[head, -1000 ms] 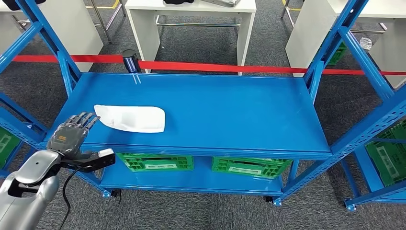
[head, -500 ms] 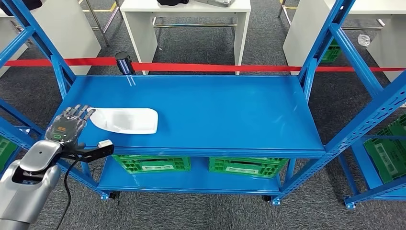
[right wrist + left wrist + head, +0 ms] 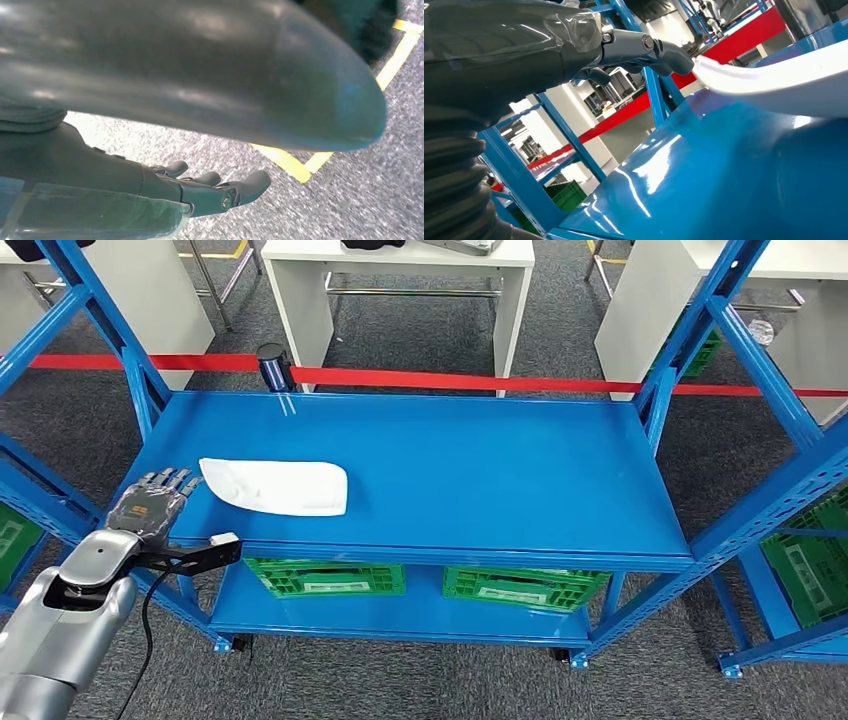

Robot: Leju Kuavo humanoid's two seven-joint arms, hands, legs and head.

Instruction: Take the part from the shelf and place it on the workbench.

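Note:
A flat white part (image 3: 276, 486) lies on the blue shelf (image 3: 470, 470) toward its left side. My left hand (image 3: 152, 500) hovers over the shelf's left front corner, fingers spread toward the part's left end, a short gap from it, holding nothing. In the left wrist view, the dark fingers (image 3: 659, 50) reach right up to the near tip of the white part (image 3: 784, 75); whether they touch is unclear. My right hand (image 3: 200, 192) hangs over the grey carpet with its fingers loosely extended and nothing in them.
Green crates (image 3: 325, 577) (image 3: 525, 589) sit on the lower shelf. Blue uprights (image 3: 120, 350) (image 3: 690, 340) frame the shelf on both sides. A red barrier tape (image 3: 450, 381) runs behind, with white tables (image 3: 400, 280) beyond. Yellow floor tape (image 3: 300, 165) crosses the carpet.
The camera swayed a little. My left hand has moved slightly forward, away from the shelf's front edge, and stays open beside the part, which has not moved.

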